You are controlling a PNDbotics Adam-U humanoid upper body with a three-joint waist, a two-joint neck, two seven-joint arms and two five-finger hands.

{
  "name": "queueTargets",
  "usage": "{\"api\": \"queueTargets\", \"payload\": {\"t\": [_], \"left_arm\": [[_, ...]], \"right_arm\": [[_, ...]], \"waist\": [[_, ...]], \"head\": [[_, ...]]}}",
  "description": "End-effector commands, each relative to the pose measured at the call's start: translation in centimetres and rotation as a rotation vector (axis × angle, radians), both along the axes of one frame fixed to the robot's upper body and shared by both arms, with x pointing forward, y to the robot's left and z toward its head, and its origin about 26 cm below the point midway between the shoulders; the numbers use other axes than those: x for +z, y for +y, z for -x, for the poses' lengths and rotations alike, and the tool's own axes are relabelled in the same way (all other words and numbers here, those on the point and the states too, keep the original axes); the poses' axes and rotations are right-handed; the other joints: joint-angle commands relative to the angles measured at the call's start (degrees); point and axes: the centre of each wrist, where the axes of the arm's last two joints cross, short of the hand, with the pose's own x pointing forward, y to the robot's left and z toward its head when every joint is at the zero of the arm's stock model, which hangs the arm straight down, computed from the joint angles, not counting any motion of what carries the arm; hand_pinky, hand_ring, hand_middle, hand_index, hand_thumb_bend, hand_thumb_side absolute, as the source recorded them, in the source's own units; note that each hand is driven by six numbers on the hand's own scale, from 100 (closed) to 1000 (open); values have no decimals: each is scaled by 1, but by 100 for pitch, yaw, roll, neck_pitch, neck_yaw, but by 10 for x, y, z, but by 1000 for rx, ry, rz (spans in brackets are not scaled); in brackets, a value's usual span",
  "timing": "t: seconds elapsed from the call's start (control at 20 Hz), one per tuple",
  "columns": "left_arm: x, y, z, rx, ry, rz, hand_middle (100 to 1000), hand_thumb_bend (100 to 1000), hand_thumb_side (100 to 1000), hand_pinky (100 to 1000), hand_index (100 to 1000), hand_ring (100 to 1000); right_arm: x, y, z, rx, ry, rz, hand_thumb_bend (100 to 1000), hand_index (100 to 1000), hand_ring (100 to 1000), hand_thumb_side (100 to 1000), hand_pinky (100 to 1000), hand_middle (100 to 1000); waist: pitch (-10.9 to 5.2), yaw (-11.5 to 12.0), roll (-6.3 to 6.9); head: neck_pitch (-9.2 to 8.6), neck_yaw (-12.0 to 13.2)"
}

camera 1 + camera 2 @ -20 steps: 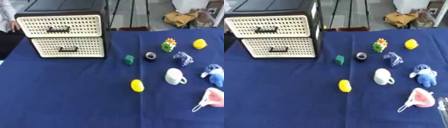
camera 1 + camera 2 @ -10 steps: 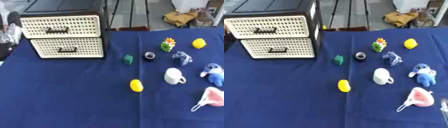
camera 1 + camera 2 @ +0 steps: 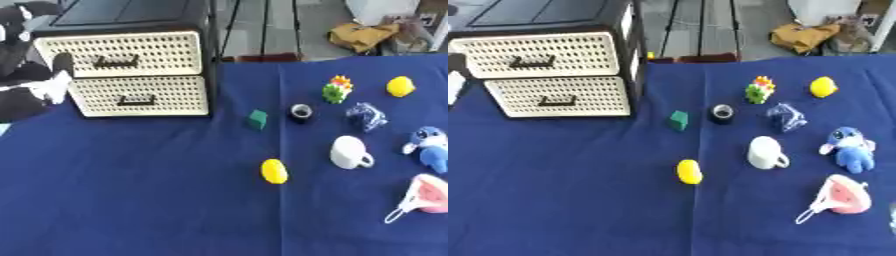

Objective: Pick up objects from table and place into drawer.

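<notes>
A black drawer unit [image 3: 208,60] stands at the back left of the blue table [image 3: 131,190]; its upper drawer [image 3: 122,55] and lower drawer [image 3: 140,95], both cream and perforated, are shut. My left hand [image 3: 31,80], black and white, hangs at the left edge right beside the drawer fronts, blurred. Loose on the cloth lie a green block [image 3: 256,120], a black ring [image 3: 301,112], a yellow oval [image 3: 274,171], a white mug [image 3: 350,152], a spiky green toy [image 3: 336,89], a yellow toy [image 3: 400,86], a crumpled blue thing [image 3: 366,116], a blue plush [image 3: 849,150] and a pink mask-like piece [image 3: 843,195]. A pale sliver of my right hand [image 3: 892,220] shows at the lower right edge.
Behind the table's far edge are metal legs [image 3: 267,25] and a brown bag [image 3: 363,35] on the floor. Bare blue cloth spreads across the front left, below the drawers.
My left hand has come further in from the left edge and now stands next to the drawer fronts. The objects on the table have not moved.
</notes>
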Motion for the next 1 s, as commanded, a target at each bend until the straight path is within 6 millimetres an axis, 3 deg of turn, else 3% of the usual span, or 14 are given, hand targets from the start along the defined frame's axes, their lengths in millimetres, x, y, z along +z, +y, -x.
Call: {"api": "queueTargets", "payload": {"t": [0.05,0.4,1.0], "left_arm": [[14,-1,6,40,58,-101,118,100,396,100,937,100],[18,-1,-6,131,171,-176,139,100,491,100,1000,100],[11,8,-51,237,250,-134,137,100,500,100,970,100]], "right_arm": [[7,-1,3,20,-35,16,100,772,573,982,526,683],[6,1,3,27,-27,23,100,763,572,983,527,682],[4,3,3,34,-14,25,100,729,570,984,530,681]], "waist": [[-137,-19,6],[-129,-76,33],[-72,-173,60]], "head": [[-3,67],[-22,137],[-52,255]]}}
